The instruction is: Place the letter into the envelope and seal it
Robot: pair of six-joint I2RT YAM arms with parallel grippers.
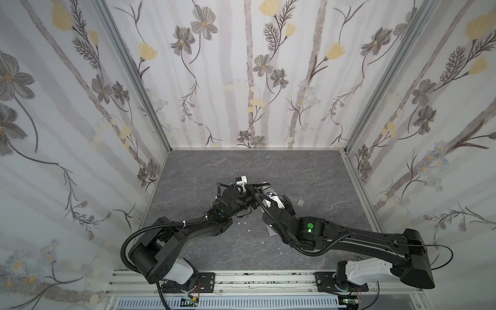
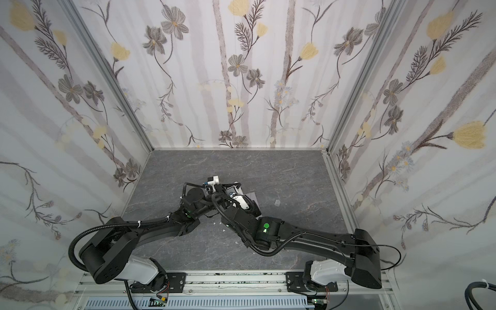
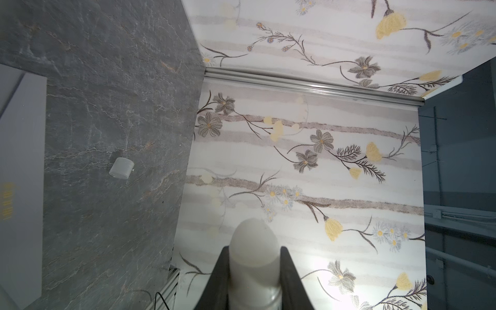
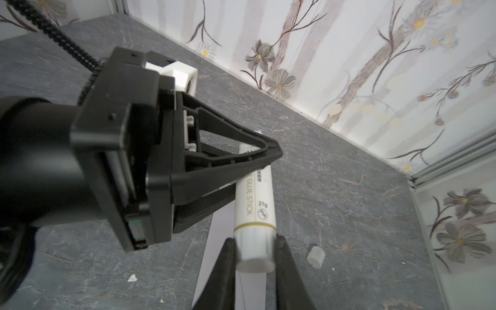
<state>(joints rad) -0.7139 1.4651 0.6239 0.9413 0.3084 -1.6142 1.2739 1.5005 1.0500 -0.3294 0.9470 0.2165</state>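
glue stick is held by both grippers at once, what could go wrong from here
1. The left gripper and right gripper both clamp the glue stick; moving out of step could wrench it loose.
2. Its bare glue tip could smear the envelope in the wrong spot.
3. The loose cap on the table could get knocked away.

1. The white glue stick (image 4: 255, 206) carries "GLUE STICK" printed lengthwise on its tube.
2. Beside that stands "21g", with a round symbol and small characters too fine to read.
3. The envelope (image 3: 24, 134) bears yellow marks, blurred beyond reading.
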